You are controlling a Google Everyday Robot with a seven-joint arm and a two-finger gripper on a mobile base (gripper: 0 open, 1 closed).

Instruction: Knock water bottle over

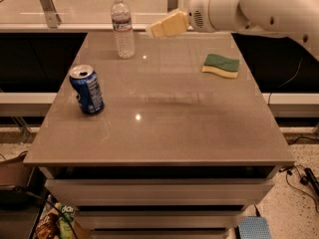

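Observation:
The water bottle (122, 27) stands upright near the far left of the grey table (164, 128); it is clear and ribbed, with a white cap and a pale label band. My gripper (153, 30) comes in from the upper right on a white arm, its pale yellow fingers pointing left toward the bottle. It hangs above the table's far edge, a short way to the right of the bottle and not touching it.
A blue soda can (86, 90) stands upright on the left side of the table. A green and yellow sponge (221, 65) lies at the right rear. A glass railing runs behind the table; drawers sit below the front edge.

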